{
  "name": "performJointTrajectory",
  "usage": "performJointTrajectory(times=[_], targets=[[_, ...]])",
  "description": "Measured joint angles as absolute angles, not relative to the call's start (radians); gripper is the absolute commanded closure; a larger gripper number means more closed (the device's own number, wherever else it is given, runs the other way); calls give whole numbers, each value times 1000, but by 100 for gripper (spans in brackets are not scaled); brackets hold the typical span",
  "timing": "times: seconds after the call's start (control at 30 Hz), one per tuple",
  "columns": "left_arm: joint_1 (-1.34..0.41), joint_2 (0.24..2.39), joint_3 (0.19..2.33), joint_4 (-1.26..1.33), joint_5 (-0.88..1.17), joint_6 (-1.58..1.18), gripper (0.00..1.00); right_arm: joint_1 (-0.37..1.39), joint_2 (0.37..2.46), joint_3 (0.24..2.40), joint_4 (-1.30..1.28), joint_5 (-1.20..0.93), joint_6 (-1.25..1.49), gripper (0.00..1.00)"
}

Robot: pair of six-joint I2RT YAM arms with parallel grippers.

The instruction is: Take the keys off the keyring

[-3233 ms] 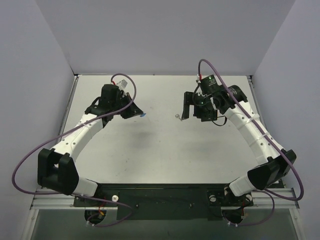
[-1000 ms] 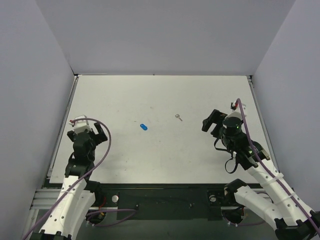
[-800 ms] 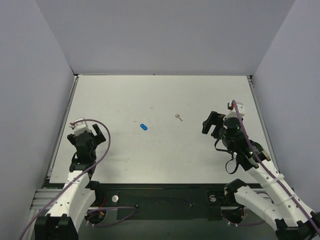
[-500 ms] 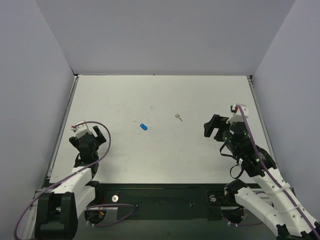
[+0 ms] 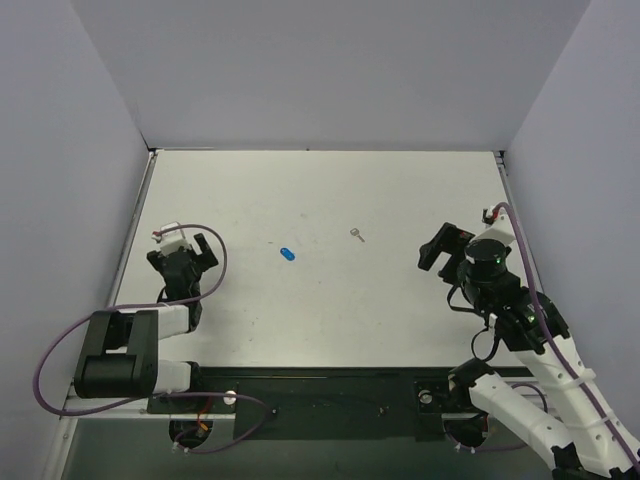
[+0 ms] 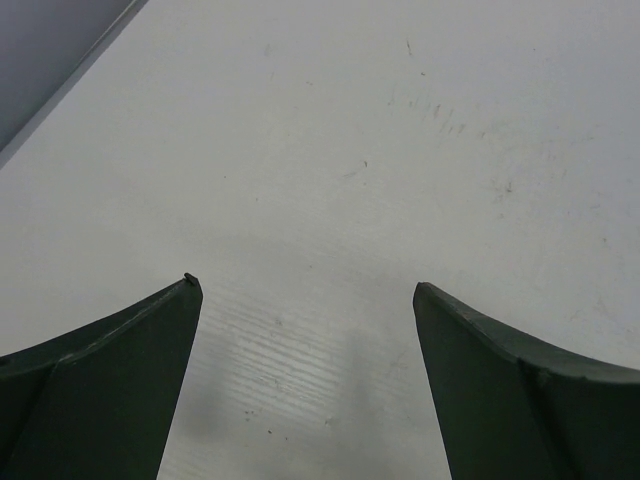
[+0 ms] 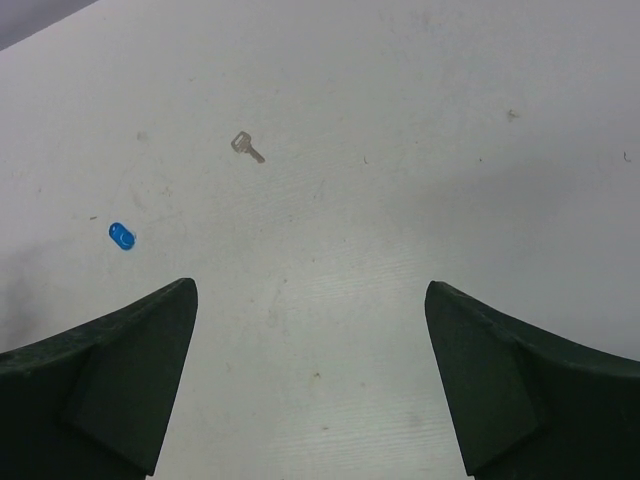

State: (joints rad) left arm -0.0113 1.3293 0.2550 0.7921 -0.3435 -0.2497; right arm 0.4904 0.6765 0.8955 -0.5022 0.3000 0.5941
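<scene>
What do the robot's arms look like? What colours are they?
The left arm and right arm are white tubes with chunky black joints. A thin purple cable loops along each. The left tool and right tool look black from above; close up, their fingers are dark green wedges.

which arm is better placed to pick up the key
Right. The key lies closer to the right gripper, whose open jaws face it and whose wrist view shows it. The left gripper sits farther off, and its wrist view shows only table.
</scene>
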Motion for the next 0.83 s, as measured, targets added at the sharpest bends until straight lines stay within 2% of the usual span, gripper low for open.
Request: performJointTrajectory(times=[0.07,0.1,0.13,0.43,0.83], targets=[[-11,1357,255,842,-316,-228,0,491,720,935,-535,298,622,7],[-11,1367,255,861,-297,-218,7,491,739,947,-548,293,635,7],[-11,1377,255,879,-281,-211,7,491,751,952,-553,283,646,7],[-32,1450,255,970,-220,-147,7,493,784,907,-515,106,696,6],[-33,1450,255,1000,-212,-135,7,559,849,913,-476,62,673,5]])
